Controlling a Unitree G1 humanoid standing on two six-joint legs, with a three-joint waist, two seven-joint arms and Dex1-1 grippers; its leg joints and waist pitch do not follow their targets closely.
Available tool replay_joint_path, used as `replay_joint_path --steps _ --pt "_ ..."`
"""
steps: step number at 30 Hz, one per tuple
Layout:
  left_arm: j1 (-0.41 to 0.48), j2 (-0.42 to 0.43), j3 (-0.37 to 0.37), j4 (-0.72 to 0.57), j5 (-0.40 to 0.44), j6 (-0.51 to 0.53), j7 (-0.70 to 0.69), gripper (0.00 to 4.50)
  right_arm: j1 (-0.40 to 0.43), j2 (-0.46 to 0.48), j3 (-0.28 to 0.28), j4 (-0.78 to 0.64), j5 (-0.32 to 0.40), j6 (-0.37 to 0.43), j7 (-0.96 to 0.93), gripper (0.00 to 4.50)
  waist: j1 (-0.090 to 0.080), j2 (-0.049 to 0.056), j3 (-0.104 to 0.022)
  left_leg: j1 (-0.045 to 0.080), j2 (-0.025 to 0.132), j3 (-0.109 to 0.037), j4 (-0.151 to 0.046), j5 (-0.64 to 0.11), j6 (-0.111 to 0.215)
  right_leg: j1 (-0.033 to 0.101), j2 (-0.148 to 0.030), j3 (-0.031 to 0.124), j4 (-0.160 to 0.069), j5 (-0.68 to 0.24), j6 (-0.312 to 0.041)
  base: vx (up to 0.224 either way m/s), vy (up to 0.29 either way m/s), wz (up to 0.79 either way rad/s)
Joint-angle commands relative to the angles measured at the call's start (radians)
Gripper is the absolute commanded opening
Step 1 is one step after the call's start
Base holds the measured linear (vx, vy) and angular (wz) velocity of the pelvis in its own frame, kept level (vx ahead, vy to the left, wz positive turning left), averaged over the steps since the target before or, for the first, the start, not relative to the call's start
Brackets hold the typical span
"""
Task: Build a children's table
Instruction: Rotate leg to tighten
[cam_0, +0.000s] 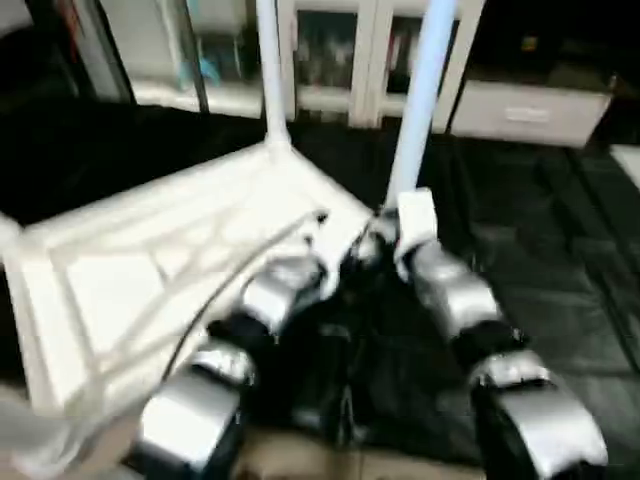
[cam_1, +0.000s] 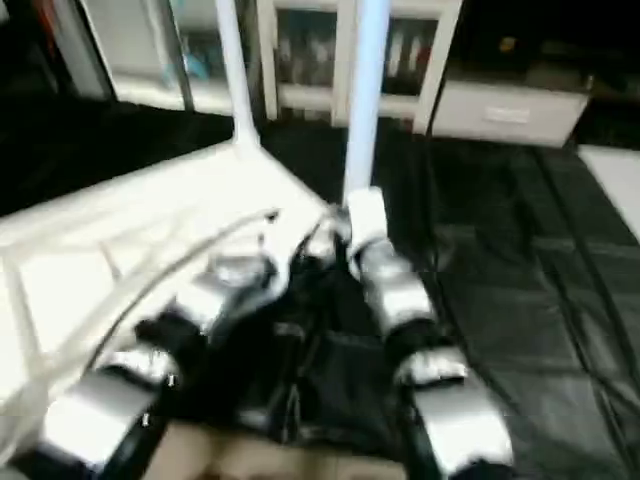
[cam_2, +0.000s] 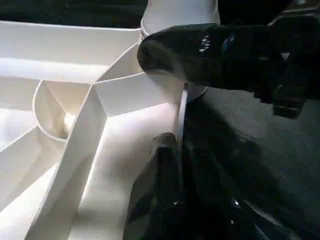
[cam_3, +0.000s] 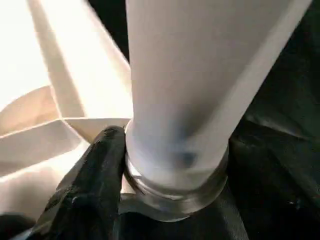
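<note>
The right gripper (cam_3: 150, 165) clamps the near leg (cam_0: 420, 90) at its socket, at 3 o'clock of the tabletop (cam_0: 130, 270), while the left gripper (cam_2: 170, 120) pinches the rim; a slip may cross-thread it.

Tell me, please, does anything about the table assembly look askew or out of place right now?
Nothing stands out: the tabletop lies ribbed side up, and two legs stand upright in corner sockets. The right gripper is at the nearer leg's base.
</note>
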Motion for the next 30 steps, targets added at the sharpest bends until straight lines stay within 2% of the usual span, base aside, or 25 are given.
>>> replay_joint_path --steps 1,3,4,5,6,7,8,9,10,11,12,13,14,15,16,17,18,19,20,21,22,25,26,29,30 --pt "-0.035 0.029 0.101 0.016 0.001 -0.047 0.176 0.0 0.028 0.04 0.022 0.038 -0.022 0.013 -0.008 2.64 0.0 -0.017 -0.066 0.019 0.04 -0.026 -0.082 -0.318 0.01 0.03 -0.052 0.031 -0.075 -0.342 -0.166 0.0 0.0 0.0" --pt "-0.034 0.032 0.091 0.015 0.003 -0.042 0.143 0.0 0.03 0.035 0.006 0.018 -0.004 -0.012 0.025 2.64 0.001 -0.016 -0.068 0.018 0.041 -0.024 -0.081 -0.305 0.021 0.033 -0.054 0.033 -0.072 -0.326 -0.174 0.0 0.0 0.0" --pt "-0.026 0.038 0.076 0.003 0.002 -0.03 0.09 0.0 0.041 0.018 -0.014 -0.024 0.023 -0.05 0.093 2.64 0.003 -0.016 -0.069 0.013 0.042 -0.023 -0.079 -0.275 0.034 0.036 -0.055 0.033 -0.069 -0.294 -0.184 0.0 0.0 0.0" --pt "-0.026 0.038 0.076 0.003 0.002 -0.03 0.09 0.0 0.041 0.018 -0.014 -0.024 0.023 -0.05 0.093 3.2 0.005 -0.016 -0.07 0.012 0.042 -0.022 -0.078 -0.255 0.043 0.039 -0.055 0.033 -0.066 -0.275 -0.19 0.0 0.0 0.0" --pt "-0.025 0.039 0.074 0.003 0.003 -0.029 0.082 0.0 0.044 0.013 -0.014 -0.032 0.026 -0.054 0.109 3.2 0.005 -0.016 -0.071 0.01 0.042 -0.022 -0.077 -0.244 0.046 0.04 -0.055 0.033 -0.064 -0.267 -0.193 0.0 0.0 0.0" --pt "-0.011 0.048 0.058 -0.005 0.007 -0.022 0.042 0.0 0.071 -0.025 0.005 -0.084 0.033 -0.041 0.214 3.34 0.008 -0.003 -0.071 0.013 0.043 -0.022 -0.078 -0.242 0.049 0.042 -0.05 0.03 -0.067 -0.248 -0.193 0.0 0.0 0.0" --pt "-0.012 0.051 0.051 0.01 0.007 -0.031 0.034 0.0 0.077 -0.042 0.017 -0.092 0.032 -0.034 0.254 3.41 0.01 -0.007 -0.073 0.007 0.043 -0.025 -0.077 -0.229 0.06 0.048 -0.051 0.031 -0.057 -0.207 -0.195 0.0 0.0 0.0" --pt "-0.012 0.051 0.051 0.01 0.007 -0.031 0.034 0.0 0.077 -0.042 0.017 -0.092 0.032 -0.034 0.254 3.56 0.01 -0.007 -0.073 0.007 0.043 -0.025 -0.077 -0.229 0.06 0.048 -0.051 0.031 -0.057 -0.207 -0.195 0.0 0.0 0.0" --pt "0.001 0.06 0.035 0.002 0.01 -0.029 0.002 0.0 0.096 -0.087 0.017 -0.131 0.05 -0.007 0.315 3.7 0.001 -0.013 -0.077 -0.005 0.042 -0.029 -0.075 -0.181 0.075 0.061 -0.055 0.028 -0.048 -0.156 -0.204 0.0 0.0 0.0" --pt "0.007 0.064 0.027 -0.002 0.011 -0.029 -0.014 0.0 0.103 -0.11 0.02 -0.147 0.058 0.007 0.349 3.77 0.001 -0.015 -0.078 0.003 0.044 -0.024 -0.068 -0.161 0.091 0.053 -0.053 0.029 -0.047 -0.124 -0.231 0.0 0.0 0.0" --pt "0.023 0.078 0.01 -0.026 0.012 -0.016 -0.063 0.0 0.116 -0.156 0.029 -0.186 0.073 0.033 0.428 3.81 0.002 -0.019 -0.079 0.002 0.042 -0.022 -0.066 -0.151 0.101 0.054 -0.052 0.029 -0.046 -0.113 -0.242 0.0 0.0 0.0" --pt "0.023 0.078 0.01 -0.026 0.012 -0.016 -0.063 0.0 0.116 -0.156 0.029 -0.186 0.073 0.033 0.428 3.88 0.008 -0.019 -0.08 0.002 0.043 -0.022 -0.064 -0.135 0.112 0.058 -0.054 0.029 -0.043 -0.095 -0.25 0.0 0.0 0.0" --pt "0.035 0.087 -0.002 -0.046 0.013 -0.004 -0.097 0.0 0.126 -0.188 0.036 -0.214 0.083 0.052 0.485 4.02 0.01 -0.018 -0.079 0.0 0.044 -0.02 -0.063 -0.109 0.125 0.054 -0.055 0.03 -0.04 -0.078 -0.264 0.0 0.0 0.0" --pt "0.055 0.107 -0.025 -0.083 0.016 0.003 -0.16 0.0 0.14 -0.239 0.064 -0.257 0.082 0.06 0.58 4.14 0.013 -0.018 -0.079 -0.001 0.046 -0.021 -0.062 -0.116 0.135 0.06 -0.055 0.027 -0.04 -0.086 -0.267 0.0 0.0 0.0" --pt "0.074 0.127 -0.049 -0.122 0.017 0.024 -0.22 0.0 0.152 -0.285 0.09 -0.295 0.078 0.057 0.658 4.21 0.011 -0.016 -0.076 -0.003 0.047 -0.02 -0.062 -0.123 0.138 0.056 -0.055 0.028 -0.041 -0.101 -0.27 0.0 0.0 0.0" --pt "0.095 0.152 -0.076 -0.163 0.021 0.035 -0.281 0.0 0.163 -0.33 0.114 -0.332 0.077 0.054 0.732 4.33 0.018 -0.016 -0.072 0.003 0.054 -0.019 -0.064 -0.153 0.13 0.053 -0.056 0.028 -0.047 -0.142 -0.265 0.0 0.0 0.0" --pt "0.111 0.173 -0.099 -0.194 0.026 0.036 -0.33 0.0 0.174 -0.365 0.128 -0.364 0.076 0.054 0.793 4.33 0.017 -0.007 -0.071 0.002 0.054 -0.02 -0.065 -0.164 0.124 0.052 -0.056 0.029 -0.048 -0.162 -0.263 0.0 0.0 0.0" --pt "0.131 0.2 -0.128 -0.237 0.023 0.052 -0.399 0.0 0.184 -0.405 0.145 -0.393 0.072 0.043 0.855 4.33 0.017 -0.01 -0.069 0.004 0.054 -0.017 -0.066 -0.188 0.108 0.05 -0.054 0.029 -0.053 -0.202 -0.254 0.0 0.0 0.0" --pt "0.142 0.217 -0.144 -0.261 0.022 0.047 -0.437 0.0 0.19 -0.426 0.153 -0.409 0.073 0.038 0.889 4.33 0.019 -0.001 -0.068 0.007 0.057 -0.019 -0.069 -0.213 0.089 0.048 -0.054 0.029 -0.054 -0.234 -0.25 0.0 0.0 0.0" --pt "0.152 0.232 -0.16 -0.284 0.02 0.043 -0.474 0.0 0.196 -0.447 0.16 -0.423 0.073 0.032 0.921 4.33 0.021 -0.003 -0.067 0.01 0.061 -0.02 -0.072 -0.23 0.08 0.047 -0.054 0.029 -0.057 -0.249 -0.246 0.0 0.0 0.0" --pt "0.185 0.288 -0.211 -0.369 -0.002 0.06 -0.603 0.0 0.216 -0.505 0.174 -0.475 0.09 0.029 1.017 4.33 0.025 -0.004 -0.066 0.012 0.063 -0.02 -0.073 -0.246 0.067 0.046 -0.053 0.031 -0.056 -0.262 -0.242 0.0 0.0 0.0" --pt "0.193 0.304 -0.225 -0.393 -0.009 0.067 -0.637 0.0 0.222 -0.518 0.176 -0.491 0.099 0.034 1.041 4.33 0.027 -0.002 -0.063 0.015 0.062 -0.018 -0.077 -0.272 0.046 0.041 -0.05 0.033 -0.056 -0.275 -0.244 0.0 0.0 0.0" --pt "0.203 0.327 -0.24 -0.428 -0.021 0.072 -0.685 0.0 0.234 -0.538 0.185 -0.53 0.12 0.053 1.082 4.33 0.028 -0.003 -0.062 0.021 0.061 -0.017 -0.078 -0.3 0.034 0.037 -0.048 0.033 -0.059 -0.292 -0.24 0.0 0.0 0.0" --pt "0.215 0.365 -0.265 -0.481 -0.027 0.06 -0.761 0.0 0.268 -0.582 0.228 -0.609 0.148 0.084 1.179 4.33 0.033 -0.001 -0.062 0.02 0.066 -0.021 -0.083 -0.305 0.03 0.042 -0.051 0.035 -0.057 -0.296 -0.228 0.0 0.0 0.0" --pt "0.22 0.373 -0.269 -0.499 -0.023 0.07 -0.772 0.0 0.276 -0.591 0.239 -0.625 0.148 0.091 1.202 4.33 0.032 -0.007 -0.064 0.019 0.066 -0.02 -0.082 -0.289 0.032 0.041 -0.052 0.036 -0.055 -0.279 -0.231 0.0 0.0 0.0"
